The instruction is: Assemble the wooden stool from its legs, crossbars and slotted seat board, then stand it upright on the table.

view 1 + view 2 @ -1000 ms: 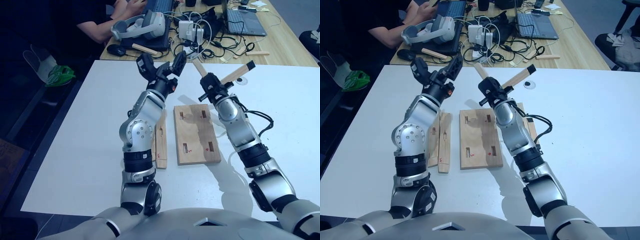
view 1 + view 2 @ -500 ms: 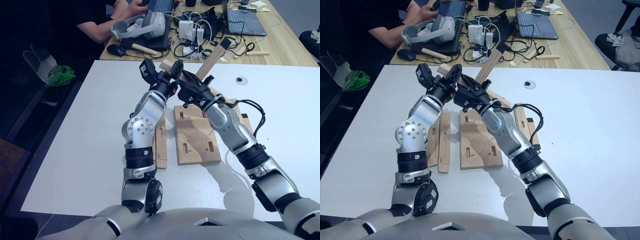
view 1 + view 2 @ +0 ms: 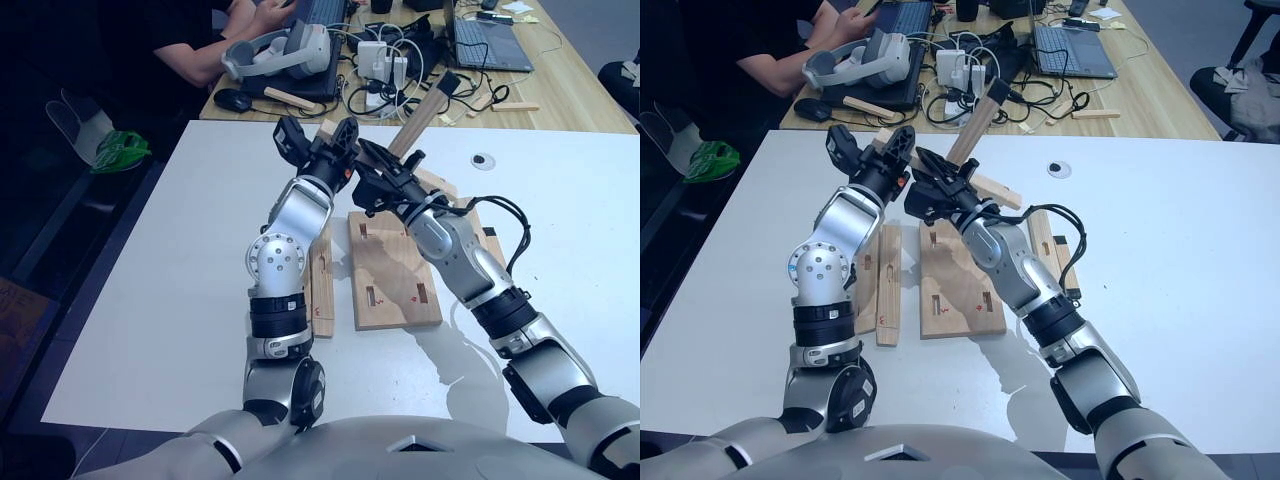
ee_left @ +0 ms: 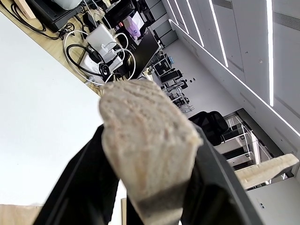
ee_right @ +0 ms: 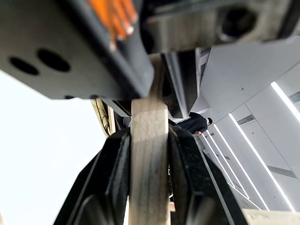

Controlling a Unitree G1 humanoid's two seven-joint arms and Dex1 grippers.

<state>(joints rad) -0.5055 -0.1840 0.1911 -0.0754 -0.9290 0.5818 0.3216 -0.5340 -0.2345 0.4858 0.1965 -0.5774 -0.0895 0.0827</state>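
Over white counter (image 3: 180, 260), held one joined leg-and-crossbar piece between both claws.

Had right claw (image 3: 383, 178) clamped on the piece near its joint, with the crossbar (image 3: 420, 112) rising up and away from it. Had left claw (image 3: 320, 135) closed on the leg (image 3: 992, 188) at its far tip, just beside the right claw. Had the seat board (image 3: 392, 275) lying flat below the right claw, and loose legs (image 3: 322, 280) below the left claw. Judged two risks: could have twisted or pried the joint apart if the claws pulled along different lines, and could have lost the leg from so shallow a tip grip. Against one second earlier, had swung the piece across from well apart into the left claw, then spread and empty.
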